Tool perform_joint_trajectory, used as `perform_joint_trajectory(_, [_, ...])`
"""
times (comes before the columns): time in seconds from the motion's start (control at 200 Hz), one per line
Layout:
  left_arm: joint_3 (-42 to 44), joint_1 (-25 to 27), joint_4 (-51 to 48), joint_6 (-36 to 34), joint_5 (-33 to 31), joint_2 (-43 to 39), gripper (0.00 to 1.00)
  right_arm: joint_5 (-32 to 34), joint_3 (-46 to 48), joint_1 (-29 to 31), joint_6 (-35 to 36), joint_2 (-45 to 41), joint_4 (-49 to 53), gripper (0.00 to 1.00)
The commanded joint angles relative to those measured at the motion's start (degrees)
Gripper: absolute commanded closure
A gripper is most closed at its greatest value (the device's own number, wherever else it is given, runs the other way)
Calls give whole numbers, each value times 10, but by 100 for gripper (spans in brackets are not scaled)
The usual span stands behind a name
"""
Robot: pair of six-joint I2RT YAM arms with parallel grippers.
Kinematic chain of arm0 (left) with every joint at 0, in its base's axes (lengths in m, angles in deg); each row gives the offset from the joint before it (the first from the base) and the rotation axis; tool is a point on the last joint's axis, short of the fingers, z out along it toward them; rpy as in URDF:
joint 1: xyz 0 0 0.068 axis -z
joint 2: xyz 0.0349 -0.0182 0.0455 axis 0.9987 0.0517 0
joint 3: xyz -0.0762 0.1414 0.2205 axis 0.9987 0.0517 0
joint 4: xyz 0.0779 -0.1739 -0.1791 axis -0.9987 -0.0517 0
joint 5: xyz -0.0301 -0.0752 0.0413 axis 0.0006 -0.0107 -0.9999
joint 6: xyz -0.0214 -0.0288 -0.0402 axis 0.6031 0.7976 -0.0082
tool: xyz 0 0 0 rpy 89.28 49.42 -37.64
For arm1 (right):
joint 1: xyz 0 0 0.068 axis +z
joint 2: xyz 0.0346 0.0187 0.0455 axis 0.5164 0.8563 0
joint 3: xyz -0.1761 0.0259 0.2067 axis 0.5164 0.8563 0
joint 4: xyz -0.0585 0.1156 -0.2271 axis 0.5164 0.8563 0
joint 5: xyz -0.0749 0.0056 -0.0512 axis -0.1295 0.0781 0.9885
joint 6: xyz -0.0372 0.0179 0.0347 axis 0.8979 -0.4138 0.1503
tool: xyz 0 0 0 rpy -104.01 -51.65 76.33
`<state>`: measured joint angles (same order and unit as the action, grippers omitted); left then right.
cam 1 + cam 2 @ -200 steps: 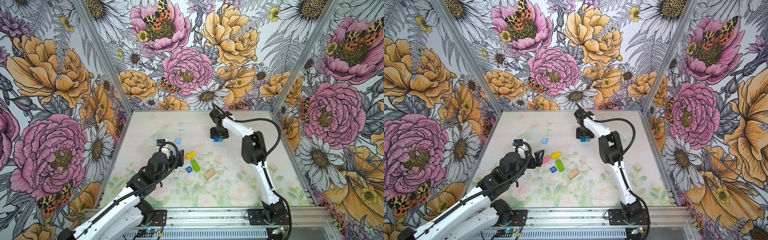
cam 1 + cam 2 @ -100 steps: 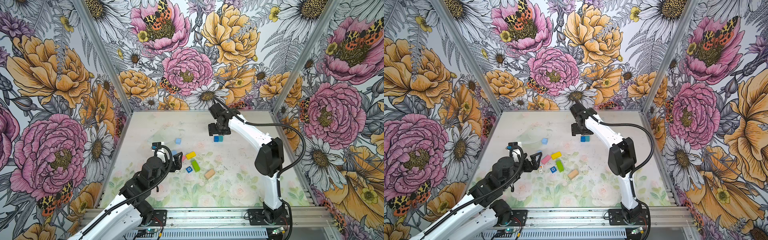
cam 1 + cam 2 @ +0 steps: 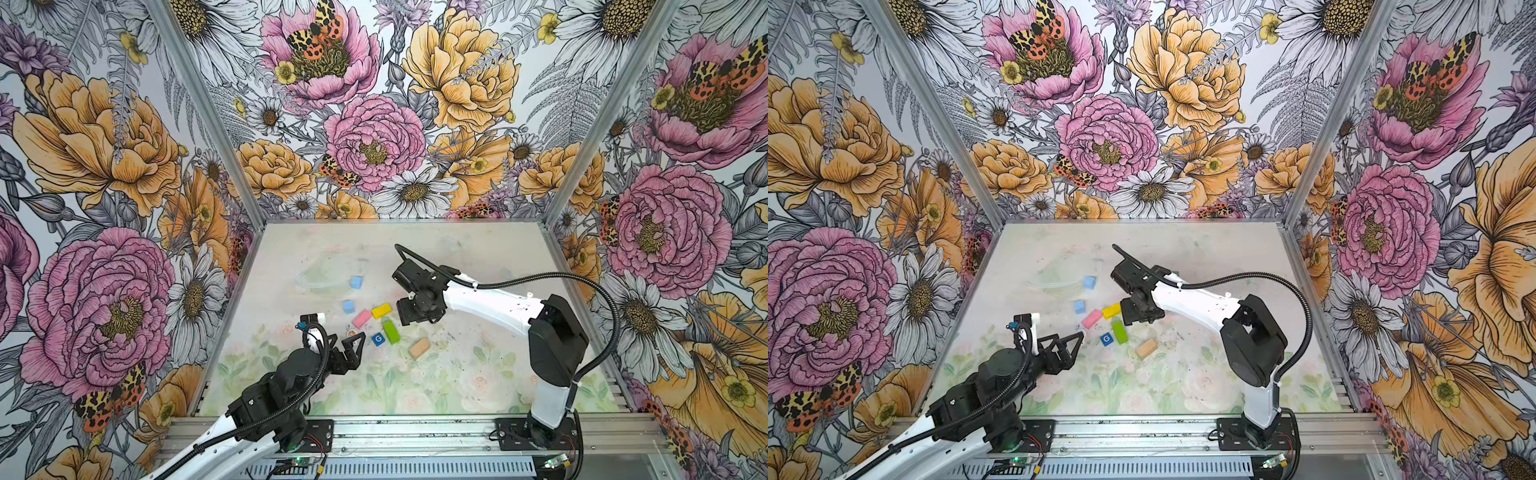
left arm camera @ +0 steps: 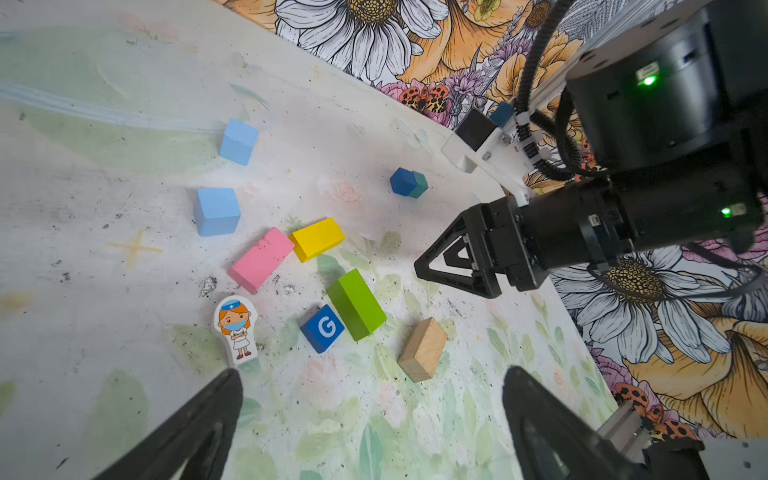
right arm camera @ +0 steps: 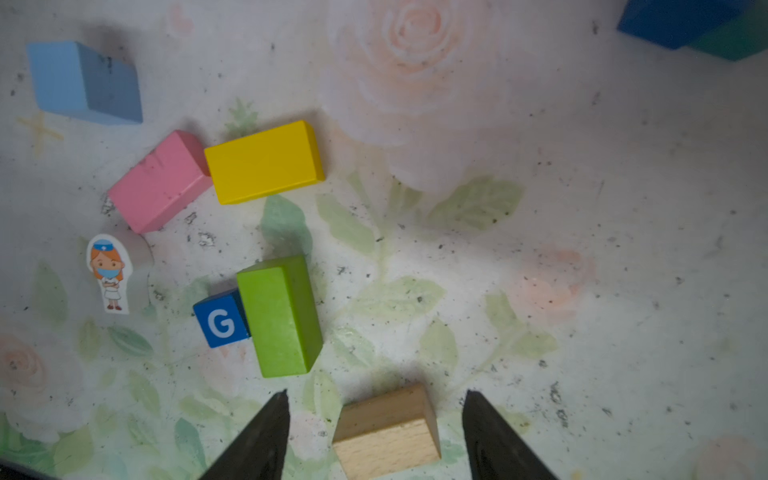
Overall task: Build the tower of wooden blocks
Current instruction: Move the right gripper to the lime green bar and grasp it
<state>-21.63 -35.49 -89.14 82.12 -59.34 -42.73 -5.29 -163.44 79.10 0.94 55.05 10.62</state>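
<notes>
While the right gripper (image 5: 376,395) hangs with jaws apart and empty over the tan brick (image 5: 386,432), a skewed descent could tip it or shove the nearby green brick (image 5: 278,316). The left gripper (image 4: 372,372) is spread wide, empty. Nothing stacked; all pieces lie loose mid-frame in both top views. Change: right gripper came forward from the dark blue block (image 4: 401,182).

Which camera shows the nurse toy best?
Left wrist view: the nurse figure lies sharp and bright, mask and cap clear. Right wrist view shows her dimmer; in a top view, only a tiny white speck.
</notes>
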Motion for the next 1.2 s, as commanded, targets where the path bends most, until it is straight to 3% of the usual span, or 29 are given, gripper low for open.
perform_joint_trajectory(0.0, [9, 8, -16, 27, -15, -18, 1, 1, -18, 13, -16, 26, -30, 33])
perform_joint_trajectory(0.51, [5, 11, -31, 20, -25, -15, 1, -31, -65, 40, -8, 124, -40, 42])
perform_joint_trajectory(0.575, [5, 11, -31, 19, -28, -13, 1, -31, -66, 40, -6, 130, -40, 48])
perform_joint_trajectory(0.635, [5, 11, -31, 19, -31, -12, 1, -26, -65, 40, -6, 133, -39, 61])
perform_joint_trajectory(0.715, [3, 11, -31, 17, -32, -10, 1, -20, -62, 39, -4, 131, -39, 70])
perform_joint_trajectory(1.196, [-16, 11, -29, 5, -46, 10, 1, 16, 1, -30, 6, 52, -39, 71])
